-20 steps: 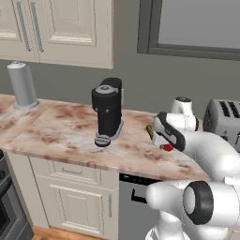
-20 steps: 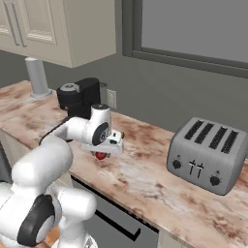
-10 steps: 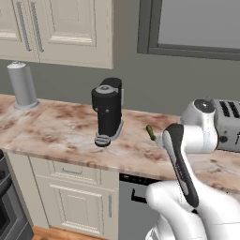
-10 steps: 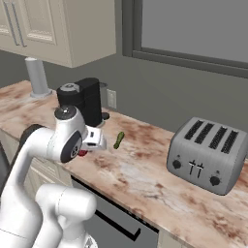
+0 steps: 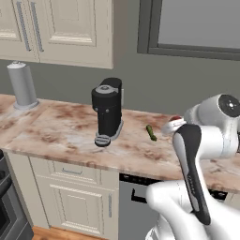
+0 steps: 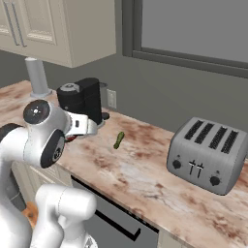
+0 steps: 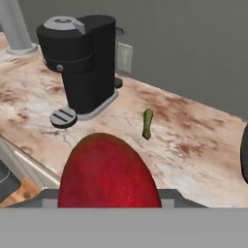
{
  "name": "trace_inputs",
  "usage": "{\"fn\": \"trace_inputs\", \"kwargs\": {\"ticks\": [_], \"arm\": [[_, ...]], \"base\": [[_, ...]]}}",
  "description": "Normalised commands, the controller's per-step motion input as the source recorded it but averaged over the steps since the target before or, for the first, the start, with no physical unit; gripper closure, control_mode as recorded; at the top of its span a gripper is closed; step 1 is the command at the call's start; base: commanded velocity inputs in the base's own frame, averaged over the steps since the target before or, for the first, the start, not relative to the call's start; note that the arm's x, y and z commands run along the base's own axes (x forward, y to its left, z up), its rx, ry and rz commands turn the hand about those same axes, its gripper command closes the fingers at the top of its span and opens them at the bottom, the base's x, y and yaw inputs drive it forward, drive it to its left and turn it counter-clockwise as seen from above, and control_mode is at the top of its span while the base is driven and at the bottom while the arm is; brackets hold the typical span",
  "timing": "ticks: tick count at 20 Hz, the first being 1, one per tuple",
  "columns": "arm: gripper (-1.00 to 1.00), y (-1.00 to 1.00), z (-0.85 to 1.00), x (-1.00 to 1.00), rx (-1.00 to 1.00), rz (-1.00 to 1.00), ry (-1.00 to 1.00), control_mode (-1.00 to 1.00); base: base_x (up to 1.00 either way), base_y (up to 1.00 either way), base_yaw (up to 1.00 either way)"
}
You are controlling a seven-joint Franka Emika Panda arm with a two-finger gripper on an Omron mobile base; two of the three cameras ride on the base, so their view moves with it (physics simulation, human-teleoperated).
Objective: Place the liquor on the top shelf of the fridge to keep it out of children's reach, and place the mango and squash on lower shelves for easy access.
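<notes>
1. Gripper (image 7: 109, 206) closed on the mango (image 7: 109, 172), held above the counter (image 7: 193, 160) near its front edge.
2. Squash (image 6: 118, 140) lies flat on the counter, between the black coffee machine (image 5: 108, 111) and the toaster (image 6: 211, 152), apart from both.
3. Grey paper towel roll (image 5: 22, 85) stands at the far left of the counter.

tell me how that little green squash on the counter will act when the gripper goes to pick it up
The squash is slender and slightly curved, lying flat on the smooth marble counter, so it may roll or spin if nudged from one side. It looks thin and low, leaving little to grip. It is probably stiff and light, so a centred pinch should lift it.
</notes>
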Motion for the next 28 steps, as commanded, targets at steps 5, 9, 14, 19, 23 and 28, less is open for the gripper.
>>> {"fn": "trace_inputs", "kwargs": {"ticks": [5,9,14,19,23,28], "arm": [[1.00,0.00,0.66,-0.29,0.00,0.00,-0.06,-1.00],[1.00,0.00,0.35,-0.27,0.00,0.00,-0.02,-1.00],[1.00,0.00,0.29,-0.26,-0.02,0.00,0.00,-1.00],[1.00,0.02,0.10,-0.22,-0.03,0.00,0.00,-1.00],[1.00,0.01,0.05,-0.13,-0.05,0.00,0.00,-1.00],[1.00,0.00,0.00,-0.39,-0.05,0.02,0.00,-1.00]], "base": [[0.00,0.00,0.00],[0.00,0.00,0.00],[0.00,0.00,0.00],[0.00,0.00,0.00],[0.00,0.00,0.00],[0.00,0.00,0.00]]}}
